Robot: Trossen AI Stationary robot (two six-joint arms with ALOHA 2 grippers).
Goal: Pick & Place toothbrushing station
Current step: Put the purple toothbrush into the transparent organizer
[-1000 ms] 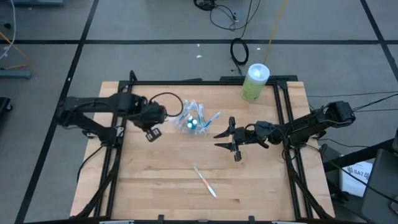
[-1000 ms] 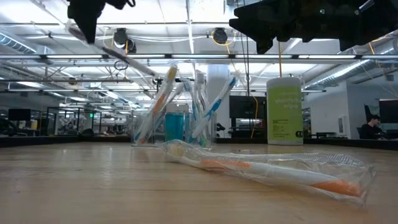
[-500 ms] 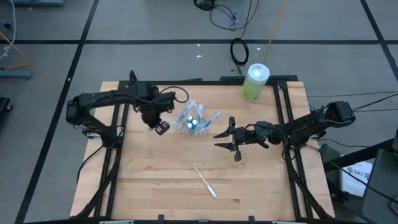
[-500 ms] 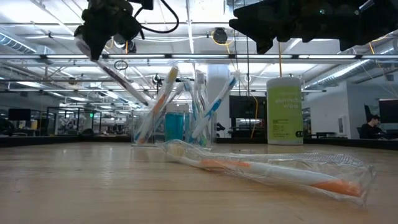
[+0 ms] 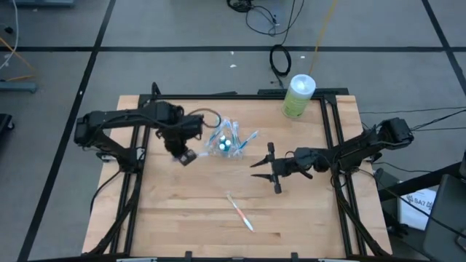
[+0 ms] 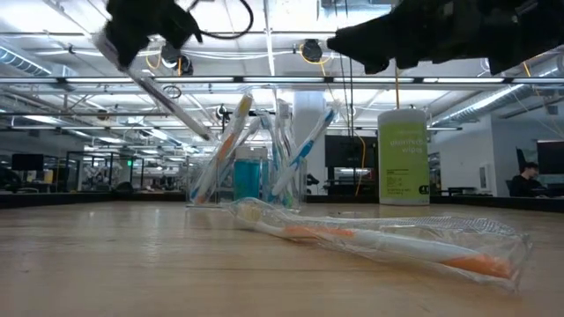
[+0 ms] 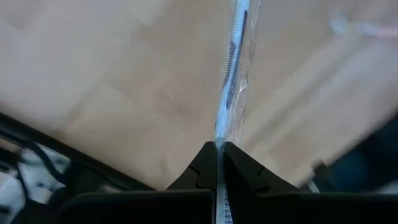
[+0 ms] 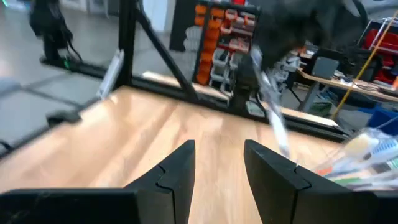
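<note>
Beside the cup (image 5: 226, 143), left end effector (image 7: 219, 149) clamped on a wrapped toothbrush (image 7: 231, 68); could snag standing brushes, tipping it.

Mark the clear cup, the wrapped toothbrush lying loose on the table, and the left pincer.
clear cup (image 5: 226, 143), high view, on its rim.
wrapped toothbrush (image 5: 239, 212), high view, mid-handle.
left pincer (image 7: 219, 151), left wrist view, between its fingertips, shut on another wrapped brush.

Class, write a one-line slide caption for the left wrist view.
Left pincer shut on a wrapped toothbrush above the wooden table.
</note>
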